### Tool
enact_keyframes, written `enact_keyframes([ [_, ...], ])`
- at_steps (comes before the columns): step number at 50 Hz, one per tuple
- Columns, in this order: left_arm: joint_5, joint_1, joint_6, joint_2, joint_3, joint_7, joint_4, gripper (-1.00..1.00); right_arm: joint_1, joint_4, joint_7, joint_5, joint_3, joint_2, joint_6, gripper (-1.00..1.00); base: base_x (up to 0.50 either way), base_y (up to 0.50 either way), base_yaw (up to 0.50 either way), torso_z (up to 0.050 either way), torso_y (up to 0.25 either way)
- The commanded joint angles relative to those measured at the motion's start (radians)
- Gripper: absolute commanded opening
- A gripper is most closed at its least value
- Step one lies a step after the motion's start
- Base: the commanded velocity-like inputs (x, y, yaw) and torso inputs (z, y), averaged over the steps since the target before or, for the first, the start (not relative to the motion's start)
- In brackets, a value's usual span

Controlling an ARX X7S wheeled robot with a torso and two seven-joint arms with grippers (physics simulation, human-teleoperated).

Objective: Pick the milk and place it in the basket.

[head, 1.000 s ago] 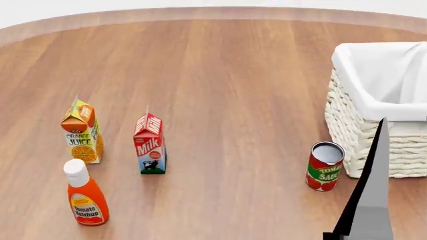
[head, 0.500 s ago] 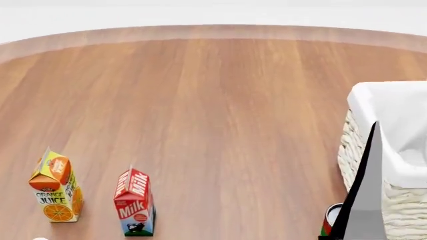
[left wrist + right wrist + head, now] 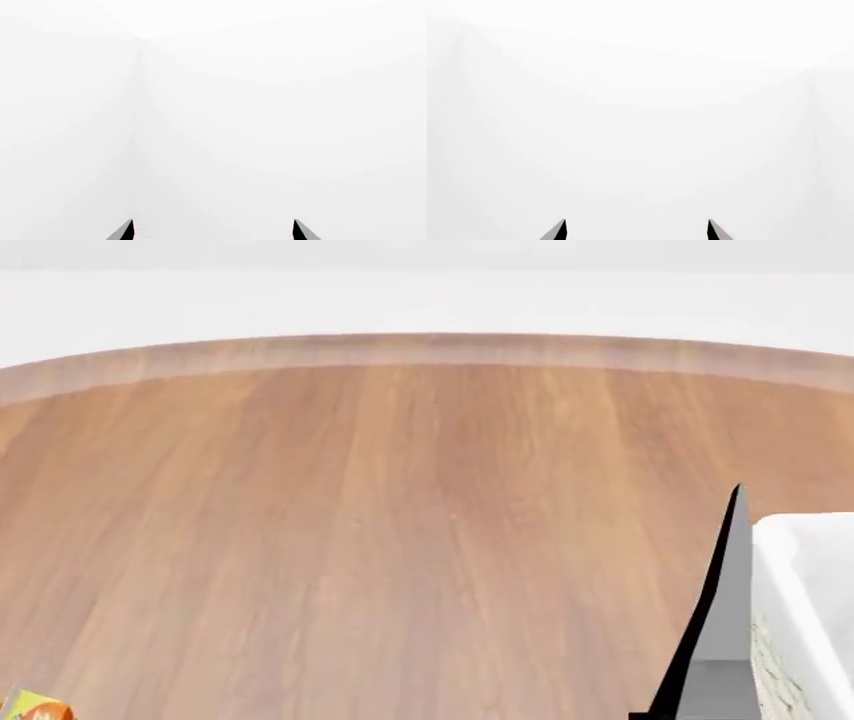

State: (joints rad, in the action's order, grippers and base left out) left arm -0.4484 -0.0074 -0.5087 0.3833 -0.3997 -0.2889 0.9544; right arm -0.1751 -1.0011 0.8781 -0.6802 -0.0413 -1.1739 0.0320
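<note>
The milk is out of view now; only the basket (image 3: 801,590) rim shows at the worktop (image 3: 400,520) edge. Both end effectors, left (image 3: 212,231) and right (image 3: 635,230), are spread wide and empty, aimed at blank white, so no grasp is begun

The table (image 3: 400,540) is warm brown woodgrain with a paler rim. At right, the basket (image 3: 801,610) shows white lining over cream weave. Near left, an orange-yellow carton (image 3: 34,708) corner.

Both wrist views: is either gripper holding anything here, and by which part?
Nothing is held. The left gripper and right gripper both show open fingertips with only blank white between them.
</note>
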Motion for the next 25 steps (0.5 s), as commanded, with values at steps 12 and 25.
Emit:
enact_keyframes([
  [12, -0.013, 0.014, 0.02, -0.009, -0.023, 0.017, -0.001, 1.0, 0.047, 0.004, -0.014, 0.024, 0.034, 0.015, -0.027, 1.0, 0.36, 0.0, 0.0, 0.0, 0.002],
  [25, -0.012, 0.022, 0.031, -0.006, -0.018, 0.012, -0.005, 1.0, 0.064, 0.025, -0.029, 0.022, 0.062, 0.023, -0.028, 1.0, 0.0, 0.0, 0.0, 0.0, 0.0],
])
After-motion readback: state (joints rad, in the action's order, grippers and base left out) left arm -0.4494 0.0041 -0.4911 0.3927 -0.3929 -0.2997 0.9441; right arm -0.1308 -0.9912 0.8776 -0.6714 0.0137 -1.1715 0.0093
